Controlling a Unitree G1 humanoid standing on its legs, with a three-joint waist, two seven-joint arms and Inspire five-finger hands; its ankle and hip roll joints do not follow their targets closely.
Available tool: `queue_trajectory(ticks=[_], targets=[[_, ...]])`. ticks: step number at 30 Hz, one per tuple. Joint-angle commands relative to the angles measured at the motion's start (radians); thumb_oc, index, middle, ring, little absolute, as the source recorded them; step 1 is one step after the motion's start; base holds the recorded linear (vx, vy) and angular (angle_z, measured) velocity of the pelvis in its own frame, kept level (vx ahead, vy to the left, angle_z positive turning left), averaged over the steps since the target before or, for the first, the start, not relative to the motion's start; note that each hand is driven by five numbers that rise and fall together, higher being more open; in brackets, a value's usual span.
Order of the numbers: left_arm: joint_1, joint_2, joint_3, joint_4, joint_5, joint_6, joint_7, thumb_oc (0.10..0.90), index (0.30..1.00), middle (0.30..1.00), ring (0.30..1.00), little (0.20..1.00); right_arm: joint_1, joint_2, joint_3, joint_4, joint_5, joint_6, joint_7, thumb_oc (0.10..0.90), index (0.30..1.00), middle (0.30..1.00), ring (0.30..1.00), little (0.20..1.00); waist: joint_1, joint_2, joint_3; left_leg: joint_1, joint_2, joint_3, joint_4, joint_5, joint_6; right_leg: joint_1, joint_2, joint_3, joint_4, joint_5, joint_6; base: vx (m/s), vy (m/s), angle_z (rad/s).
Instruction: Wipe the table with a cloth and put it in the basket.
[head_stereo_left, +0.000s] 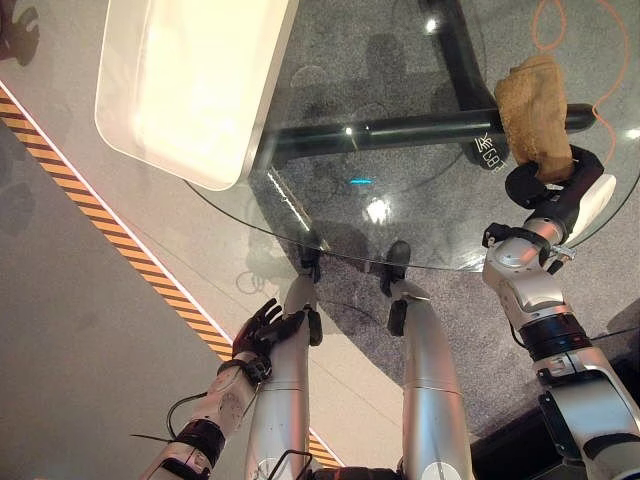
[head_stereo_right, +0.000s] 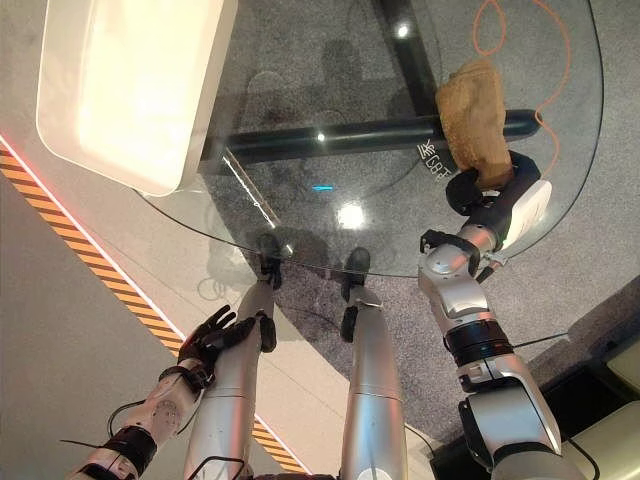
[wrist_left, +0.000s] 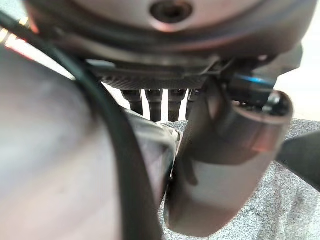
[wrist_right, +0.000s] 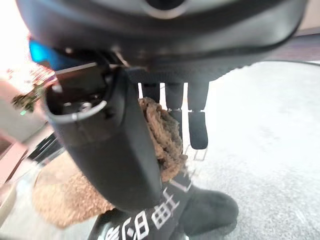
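The right hand (wrist_right: 125, 125) is occupying the near field, its broad dark thumb (wrist_right: 107, 150) standing in front and its fingers (wrist_right: 197, 125) hanging in a row beyond. A brown, coarse-textured cloth (wrist_right: 162, 140) is sitting between thumb and fingers, touching the thumb's inner side, and the thumb is pinching it. More of the cloth is lying spread below the thumb on the glass counter (wrist_right: 20, 220). A dark base foot (wrist_right: 200, 212) with white lettering is showing through the glass, directly beneath the fingers. Grey speckled floor (wrist_right: 270, 145) is extending beyond the fingers.
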Motion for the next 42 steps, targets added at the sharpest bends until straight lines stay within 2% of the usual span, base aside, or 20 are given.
queue_trajectory(ticks=[1, 5, 13, 27, 36, 42], targets=[[0.095, -0.053, -0.041, -0.042, -0.012, 0.027, -0.030, 0.800, 0.900, 0.900, 0.900, 0.900, -0.043, -0.080, 0.051, -0.182, -0.176, -0.006, 0.143, 0.100, 0.300, 0.300, 0.300, 0.200, 0.019, 0.004, -0.014, -0.020, -0.070, 0.053, 0.220, -0.227, 0.031, 0.004, 0.056, 0.008, -0.207, 0.177, 0.055, 0.00, 0.000, 0.00], [0.107, -0.050, -0.019, -0.056, 0.006, 0.037, -0.039, 0.800, 0.900, 0.900, 0.900, 0.900, -0.034, -0.093, 0.095, -0.241, -0.263, 0.041, 0.314, 0.100, 0.300, 0.300, 0.300, 0.200, 0.021, -0.001, -0.014, -0.019, -0.070, 0.054, 0.220, -0.226, 0.030, 0.005, 0.053, 0.004, -0.206, 0.176, 0.058, 0.00, 0.000, 0.00], [0.110, -0.038, -0.002, -0.039, 0.024, 0.041, -0.072, 0.800, 0.900, 0.900, 0.900, 0.900, -0.053, -0.099, 0.222, -0.275, -0.294, 0.078, 0.564, 0.100, 0.300, 0.300, 0.300, 0.200, 0.033, -0.003, -0.014, -0.026, -0.069, 0.057, 0.221, -0.225, 0.028, -0.001, 0.041, -0.012, -0.202, 0.171, 0.060, 0.00, 0.000, 0.00], [0.090, -0.041, -0.021, -0.014, 0.036, 0.039, -0.091, 0.800, 0.900, 0.900, 0.900, 0.900, -0.158, -0.060, 0.403, -0.284, -0.309, 0.112, 0.739, 0.100, 0.300, 0.300, 0.300, 0.200, 0.063, 0.009, -0.014, -0.036, -0.075, 0.053, 0.216, -0.216, 0.024, -0.009, 0.026, -0.034, -0.201, 0.168, 0.060, 0.00, 0.003, 0.01], [0.079, -0.033, -0.027, -0.016, 0.039, 0.048, -0.090, 0.800, 0.900, 0.900, 0.900, 0.900, -0.210, -0.076, 0.511, -0.372, -0.315, 0.075, 0.935, 0.100, 0.300, 0.300, 0.300, 0.200, 0.072, 0.008, -0.014, -0.037, -0.071, 0.055, 0.219, -0.215, 0.021, -0.013, 0.016, -0.042, -0.193, 0.166, 0.064, 0.00, 0.000, 0.01], [0.063, -0.022, -0.035, -0.020, 0.020, 0.064, -0.076, 0.800, 0.900, 0.900, 0.900, 0.900, -0.213, -0.088, 0.550, -0.389, -0.254, 0.041, 0.956, 0.100, 0.300, 0.300, 0.300, 0.200, 0.072, 0.007, -0.014, -0.040, -0.070, 0.058, 0.224, -0.215, 0.021, -0.018, 0.012, -0.045, -0.189, 0.167, 0.065, 0.01, -0.001, 0.23]])
